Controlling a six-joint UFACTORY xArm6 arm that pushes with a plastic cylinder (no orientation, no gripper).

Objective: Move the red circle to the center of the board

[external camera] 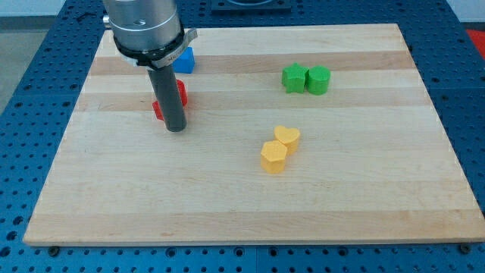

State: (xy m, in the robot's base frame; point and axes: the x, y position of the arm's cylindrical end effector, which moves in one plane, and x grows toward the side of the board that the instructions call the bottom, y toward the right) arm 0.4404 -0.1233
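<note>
My tip (175, 128) sits in the surface's (227, 197) upper-left quarter, just in front of 2 red pieces that the rod partly hides. One red block (182, 92) shows at the rod's right side and another red block (158, 110) peeks out at its left; I cannot tell which of them is the red circle, nor whether the tip touches either. There is no pincer on this arm, only the rod, so no spread or pressed state applies.

A blue block (184, 60) lies behind the reds, towards the top edge, partly hidden by the arm's body. 2 green blocks (306, 79) sit side by side, touching, nearer the top-right corner, and 2 yellow blocks (280, 149), one heart-shaped, touch each other close to the middle of the surface.

The main risk, as I judge it: the tip stands on the bottom-edge side of the reds, so pushing from here would drive them towards the top edge and into the blue block. A push could also carry both reds together, and the yellow pair crowds the centre, so an arriving circle may knock them.
</note>
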